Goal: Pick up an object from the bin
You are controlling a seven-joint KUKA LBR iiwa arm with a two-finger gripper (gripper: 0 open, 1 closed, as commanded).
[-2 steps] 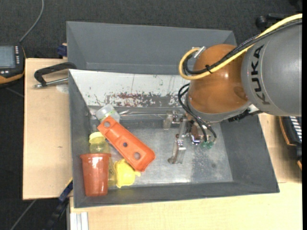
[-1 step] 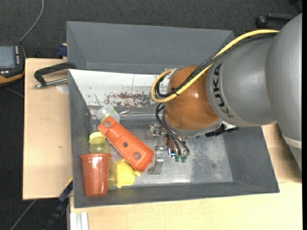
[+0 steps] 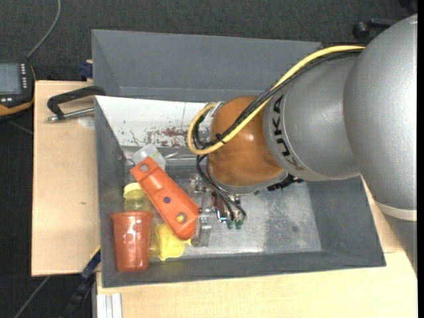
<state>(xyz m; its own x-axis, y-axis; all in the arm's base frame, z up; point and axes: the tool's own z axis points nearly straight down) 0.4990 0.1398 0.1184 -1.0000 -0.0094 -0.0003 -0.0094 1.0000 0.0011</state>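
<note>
Orange plastic bar [image 3: 164,199]: slanted, propped on the left heap.
Gripper [image 3: 209,224]: low beside its end; whether clenched, I cannot tell.

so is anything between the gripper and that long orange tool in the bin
Nothing visible does. The gripper is right beside the lower end of the long orange tool; the red cup and yellow pieces lie on its far side.

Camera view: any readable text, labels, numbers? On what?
"KUKA", sideways on the arm's grey housing.
Screen of the black device, far left: too small to read.
No text seen on the orange tool or the red cup.
</note>
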